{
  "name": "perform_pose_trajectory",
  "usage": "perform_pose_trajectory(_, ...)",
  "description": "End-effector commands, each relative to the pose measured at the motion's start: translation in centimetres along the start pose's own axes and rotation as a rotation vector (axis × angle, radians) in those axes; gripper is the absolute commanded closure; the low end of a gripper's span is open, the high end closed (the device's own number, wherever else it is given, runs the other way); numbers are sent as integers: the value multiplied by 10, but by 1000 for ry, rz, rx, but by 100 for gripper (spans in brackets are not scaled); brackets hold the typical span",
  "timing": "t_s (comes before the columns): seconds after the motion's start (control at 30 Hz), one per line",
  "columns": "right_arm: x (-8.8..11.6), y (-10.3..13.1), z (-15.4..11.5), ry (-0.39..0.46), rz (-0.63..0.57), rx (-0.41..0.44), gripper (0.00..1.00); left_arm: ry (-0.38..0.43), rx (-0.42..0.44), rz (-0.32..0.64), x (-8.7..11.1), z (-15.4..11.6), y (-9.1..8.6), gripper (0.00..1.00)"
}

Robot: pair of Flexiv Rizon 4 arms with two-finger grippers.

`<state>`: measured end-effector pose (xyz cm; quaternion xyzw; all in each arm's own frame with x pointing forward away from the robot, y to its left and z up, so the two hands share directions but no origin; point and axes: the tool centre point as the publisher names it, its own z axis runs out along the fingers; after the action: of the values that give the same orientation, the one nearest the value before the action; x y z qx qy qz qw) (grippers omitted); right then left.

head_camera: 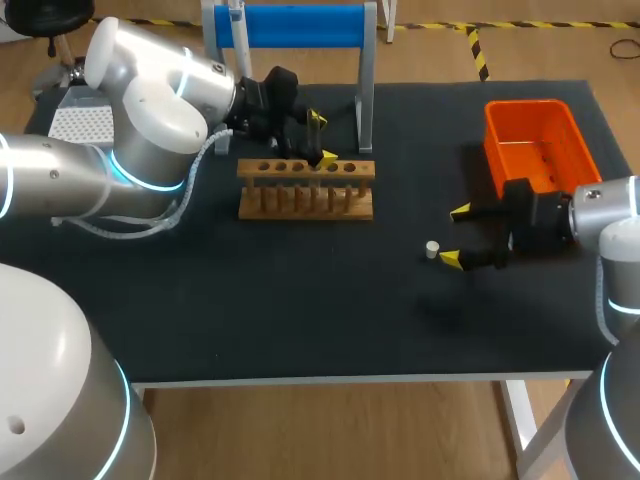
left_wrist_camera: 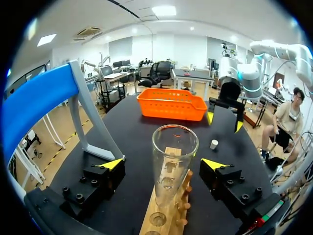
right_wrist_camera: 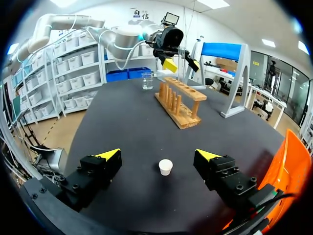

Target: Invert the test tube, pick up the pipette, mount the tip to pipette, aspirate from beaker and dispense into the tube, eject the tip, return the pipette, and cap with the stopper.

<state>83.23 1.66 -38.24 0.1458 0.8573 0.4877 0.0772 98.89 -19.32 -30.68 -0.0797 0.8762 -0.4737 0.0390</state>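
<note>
A clear test tube (left_wrist_camera: 174, 161) stands upright, mouth up, in the wooden rack (head_camera: 305, 187). My left gripper (head_camera: 315, 142) is open around the tube, and both yellow fingertips (left_wrist_camera: 113, 164) stand clear of the glass. A small white stopper (right_wrist_camera: 166, 167) lies on the black table. My right gripper (right_wrist_camera: 156, 155) is open just above the table, with the stopper between and slightly ahead of its fingers, untouched. The stopper (head_camera: 432, 249) sits beside the lower fingertip in the head view. A glass beaker (right_wrist_camera: 147, 81) stands beyond the rack (right_wrist_camera: 178, 103).
An orange basket (head_camera: 535, 145) sits at the back right, close behind my right gripper (head_camera: 455, 235). A blue-topped stand (head_camera: 290, 30) rises behind the rack. A white tip box (head_camera: 80, 125) lies at the far left under my left arm.
</note>
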Motion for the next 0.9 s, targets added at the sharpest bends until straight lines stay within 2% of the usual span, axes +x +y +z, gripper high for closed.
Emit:
perform_pose_trajectory(0.03,-1,-1,3,4,2,10,0,2,-3,-1,-1,0,0,0)
perform_pose_trajectory(0.9,-3,-12,28,-1,19,70,0,2,-3,-1,-1,0,0,0)
